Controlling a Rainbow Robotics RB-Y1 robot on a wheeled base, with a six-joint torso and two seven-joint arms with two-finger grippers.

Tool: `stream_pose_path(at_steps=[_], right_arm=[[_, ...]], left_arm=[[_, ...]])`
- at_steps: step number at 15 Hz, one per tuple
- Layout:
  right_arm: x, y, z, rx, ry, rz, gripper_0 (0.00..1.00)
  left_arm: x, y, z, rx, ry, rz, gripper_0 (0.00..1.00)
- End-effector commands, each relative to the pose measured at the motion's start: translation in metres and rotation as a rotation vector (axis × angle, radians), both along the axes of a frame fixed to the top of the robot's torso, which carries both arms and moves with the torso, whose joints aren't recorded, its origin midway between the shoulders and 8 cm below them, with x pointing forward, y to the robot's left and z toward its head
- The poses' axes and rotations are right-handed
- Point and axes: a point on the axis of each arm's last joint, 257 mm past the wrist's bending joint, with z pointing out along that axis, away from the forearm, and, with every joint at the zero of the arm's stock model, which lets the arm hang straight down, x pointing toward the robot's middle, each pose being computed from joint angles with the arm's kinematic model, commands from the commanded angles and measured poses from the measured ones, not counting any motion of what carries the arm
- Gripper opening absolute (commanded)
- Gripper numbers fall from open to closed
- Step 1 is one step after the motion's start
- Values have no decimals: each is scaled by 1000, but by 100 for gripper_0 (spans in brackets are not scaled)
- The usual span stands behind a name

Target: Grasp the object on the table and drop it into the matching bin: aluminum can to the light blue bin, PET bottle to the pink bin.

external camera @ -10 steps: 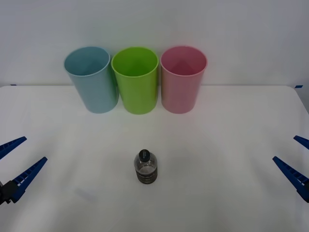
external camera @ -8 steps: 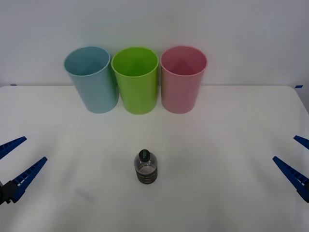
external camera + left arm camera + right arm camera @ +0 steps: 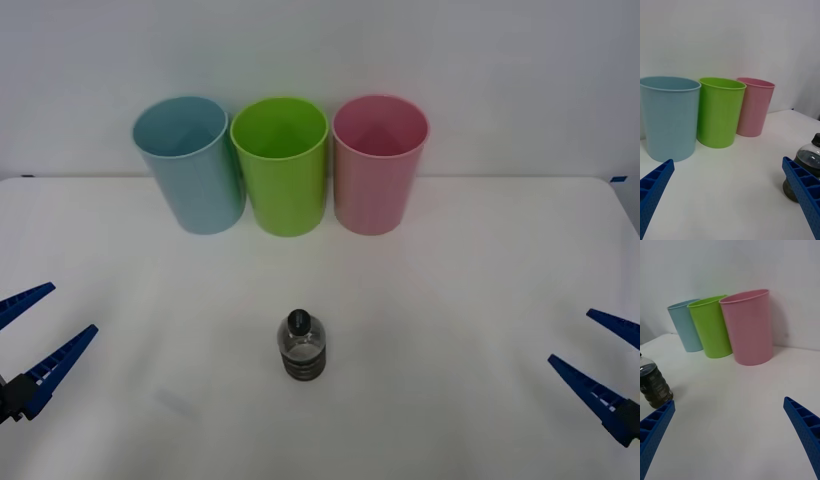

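Pink plastic bin [image 3: 380, 165], lime green bin [image 3: 281, 165] and light blue bin [image 3: 189, 163] are standing empty along the white tabletop's [image 3: 450, 290] far edge. Small clear black-capped PET bottle [image 3: 301, 346] is standing near the middle of the tabletop. Left gripper [image 3: 32, 341] and right gripper [image 3: 598, 360] are hovering spread wide at opposite side edges.

lime green bin [image 3: 281, 165], white wall [image 3: 500, 60]
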Motion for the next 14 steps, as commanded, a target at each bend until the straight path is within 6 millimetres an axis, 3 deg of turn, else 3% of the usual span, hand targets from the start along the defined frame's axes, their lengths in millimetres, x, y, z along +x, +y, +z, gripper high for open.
stream_pose_path(at_steps=[1, 8, 14], right_arm=[[-5, 19, -13, 5, 20, 78, 100], [-4, 69, -40, -38, 25, 210, 100], [1, 103, -50, -68, 1, 273, 100]], left_arm=[[0, 0, 0, 0, 0, 0, 100], [0, 0, 0, 0, 0, 0, 100], [0, 0, 0, 0, 0, 0, 100]])
